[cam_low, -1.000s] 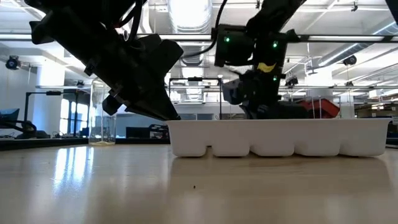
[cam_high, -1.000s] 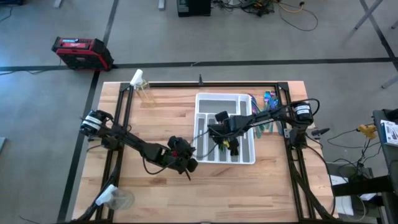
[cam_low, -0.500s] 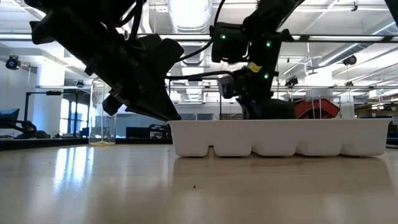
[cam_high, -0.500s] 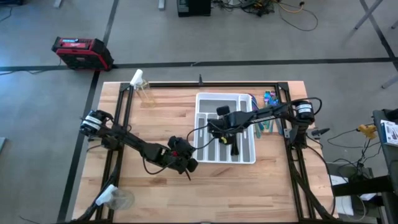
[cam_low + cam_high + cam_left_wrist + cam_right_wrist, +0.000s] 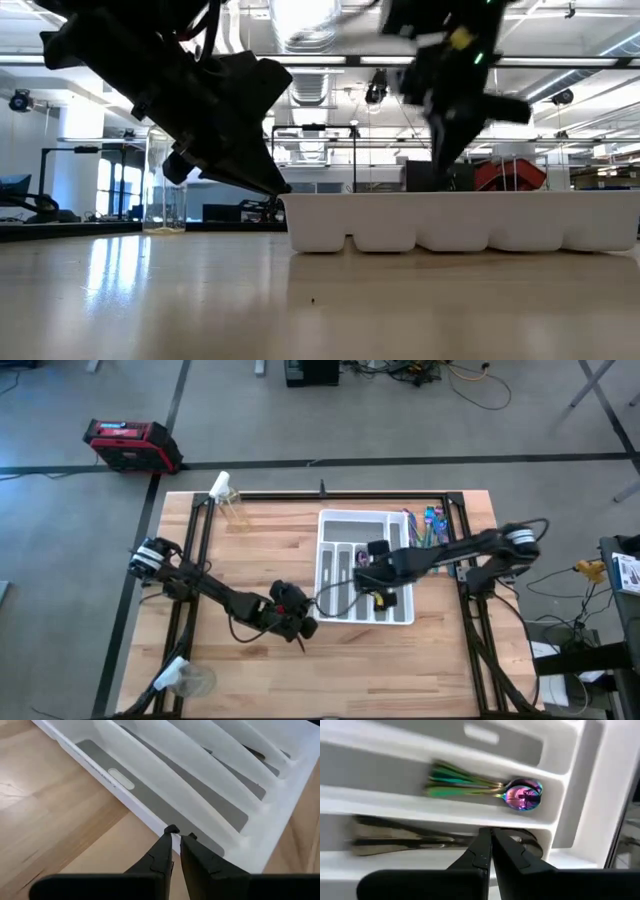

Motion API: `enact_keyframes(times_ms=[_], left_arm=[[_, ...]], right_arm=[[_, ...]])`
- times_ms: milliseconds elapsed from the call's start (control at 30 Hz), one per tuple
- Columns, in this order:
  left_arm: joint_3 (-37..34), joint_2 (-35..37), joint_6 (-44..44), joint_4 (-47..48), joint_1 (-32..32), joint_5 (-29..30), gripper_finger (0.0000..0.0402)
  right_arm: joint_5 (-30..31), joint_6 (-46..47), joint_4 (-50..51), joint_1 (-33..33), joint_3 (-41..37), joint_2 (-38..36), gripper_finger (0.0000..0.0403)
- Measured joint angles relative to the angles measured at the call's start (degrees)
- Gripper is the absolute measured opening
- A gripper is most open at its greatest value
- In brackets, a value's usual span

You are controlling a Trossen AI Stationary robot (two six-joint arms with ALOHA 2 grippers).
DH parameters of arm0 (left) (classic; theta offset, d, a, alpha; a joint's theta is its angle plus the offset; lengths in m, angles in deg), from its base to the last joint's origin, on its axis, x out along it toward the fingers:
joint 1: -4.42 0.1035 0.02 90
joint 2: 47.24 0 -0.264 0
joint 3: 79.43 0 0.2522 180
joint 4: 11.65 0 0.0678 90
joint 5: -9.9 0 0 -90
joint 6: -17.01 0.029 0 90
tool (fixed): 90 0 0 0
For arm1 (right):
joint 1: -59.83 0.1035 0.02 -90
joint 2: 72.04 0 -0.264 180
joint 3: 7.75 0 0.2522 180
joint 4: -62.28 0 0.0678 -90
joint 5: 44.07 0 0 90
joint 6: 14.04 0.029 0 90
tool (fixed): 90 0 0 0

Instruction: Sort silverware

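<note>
- My right gripper point(image 5: 378, 598) hangs over the white tray point(image 5: 330, 525) at frame centre, jaws clenched, empty.
- Iridescent spoons point(image 5: 490, 790) lie in a tray compartment (darker pieces alongside).
- Left gripper point(image 5: 175, 836), jaws slightly open, sits at the tray's corner.
- A clear cup point(image 5: 192, 680) stands lower left on the worktop point(image 5: 260, 550).

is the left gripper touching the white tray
Cannot tell. In the left wrist view the left gripper, jaws slightly open, has its tips right at the rim of the white tray, but neither contact nor a gap shows plainly.
</note>
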Motion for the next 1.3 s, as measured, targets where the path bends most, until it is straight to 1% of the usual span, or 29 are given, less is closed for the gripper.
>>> enact_keyframes(times_ms=[167,300,367,500,567,600,800,900,967,1100,1200,1233,1300], left_arm=[[0.0,0.0,1.5,-2.3,-1.5,1.9,0.0025],[0.0,0.0,6.2,-7.8,-3.6,3.8,0.0025],[0.0,0.0,10.2,-12.5,-4.8,4.6,0.0025],[0.0,0.0,17.4,-21.7,-6.5,4.7,0.0025],[0.0,0.0,18.8,-24.6,-6.9,4.8,0.0025],[0.0,0.0,19.1,-25.5,-7.0,4.8,0.0025],[0.7,0.0,19.4,-26.7,-7.1,4.8,0.0025],[1.4,0.0,20.0,-26.9,-7.1,4.8,0.0025],[1.9,0.0,20.5,-26.7,-7.2,4.8,0.0025],[2.4,0.0,20.7,-26.8,-7.2,4.8,0.0025],[2.4,0.0,20.7,-26.7,-7.2,4.8,0.0025],[2.4,0.0,20.6,-26.7,-7.2,4.8,0.0025],[2.4,0.0,20.4,-26.3,-7.2,4.8,0.0025]], right_arm=[[0.2,13.7,1.1,5.2,-6.0,-12.8,0.0000],[0.1,26.3,5.1,6.3,-14.1,-22.1,0.0000],[0.3,29.8,6.5,5.9,-18.7,-25.4,0.0000],[0.1,31.6,5.6,4.0,-27.2,-28.6,0.0000],[-0.3,32.3,3.8,2.6,-30.0,-28.2,0.0000],[-1.4,32.5,3.4,1.8,-30.2,-27.4,0.0000],[-2.3,33.5,-2.0,0.1,-28.9,-20.6,0.0000],[-2.1,33.1,-2.9,-0.4,-28.3,-16.9,0.0000],[-0.7,31.7,-4.3,-0.5,-28.0,-14.5,0.0000],[2.7,28.6,-11.2,-0.6,-26.7,-11.0,0.0000],[3.7,24.6,-15.8,-1.0,-25.6,-9.3,0.0000],[4.7,23.4,-16.9,-1.3,-25.2,-8.9,0.0000],[8.9,21.9,-18.0,-2.0,-24.6,-8.7,0.0000]])
